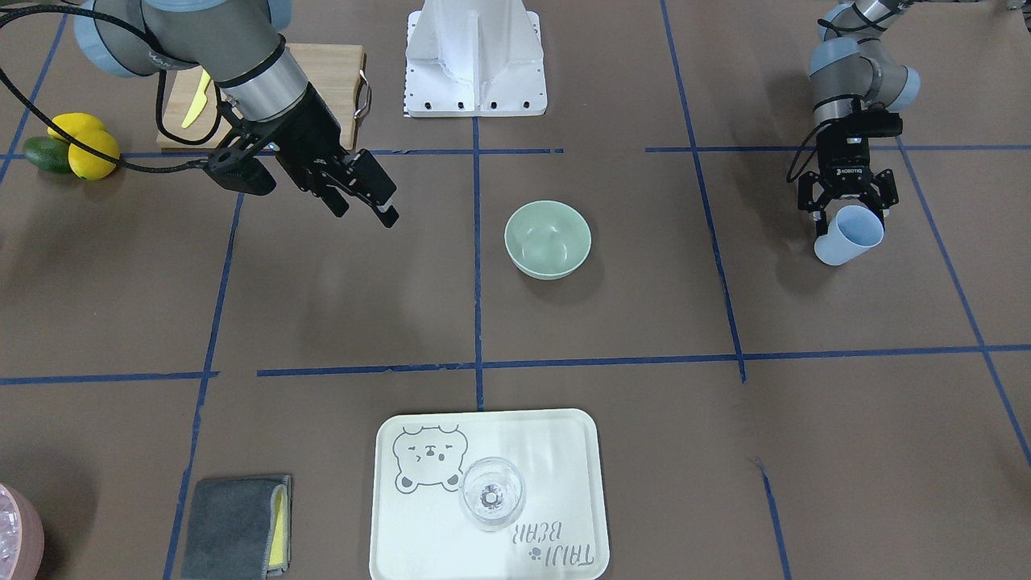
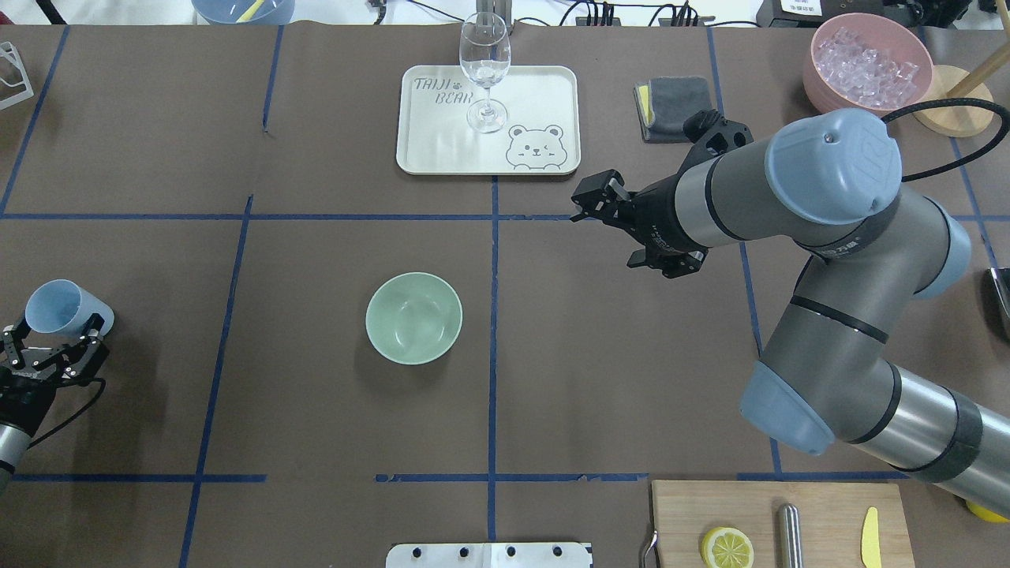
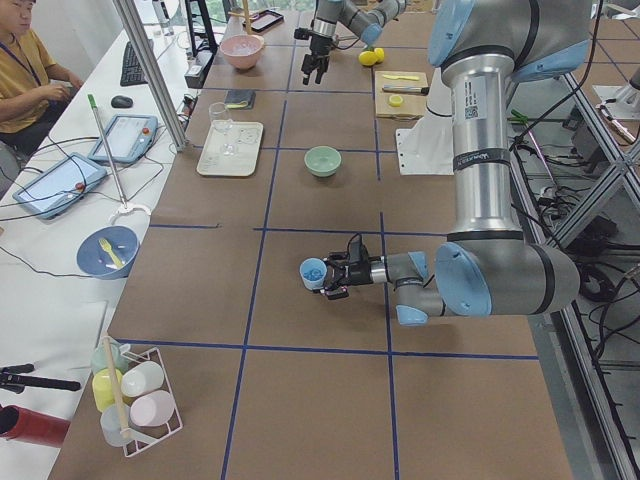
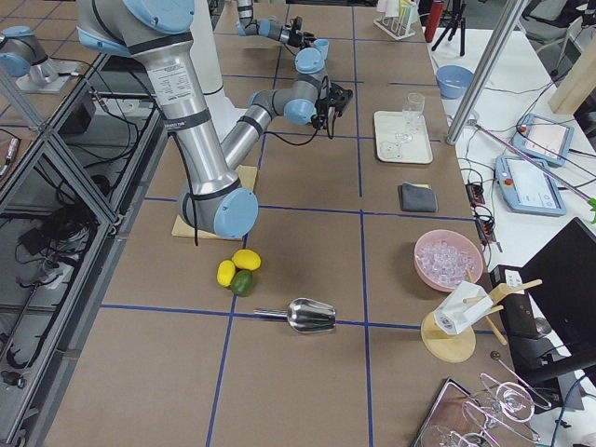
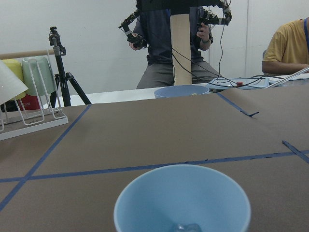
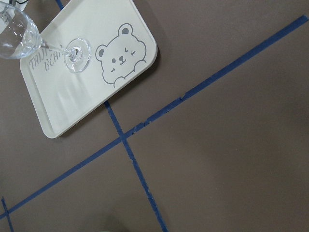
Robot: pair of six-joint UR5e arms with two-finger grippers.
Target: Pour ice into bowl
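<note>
The sage-green bowl point(image 2: 413, 317) stands empty near the table's middle; it also shows in the front view point(image 1: 548, 239). My left gripper point(image 2: 55, 335) is open around a light blue cup point(image 2: 59, 308) at the table's far left, well away from the bowl. The front view shows the same gripper point(image 1: 846, 205) and cup point(image 1: 850, 235). In the left wrist view the cup point(image 5: 183, 198) holds a little clear ice point(image 5: 186, 227) at its bottom. My right gripper point(image 2: 600, 207) hangs open and empty above the table, right of the bowl and near the tray.
A cream bear tray point(image 2: 536, 95) with a wine glass point(image 2: 484, 71) is at the far side. A pink container point(image 2: 868, 63) full of ice and a grey cloth point(image 2: 675, 106) sit far right. A cutting board point(image 2: 781, 521) lies near right. Lemons point(image 1: 80, 145) lie beside it.
</note>
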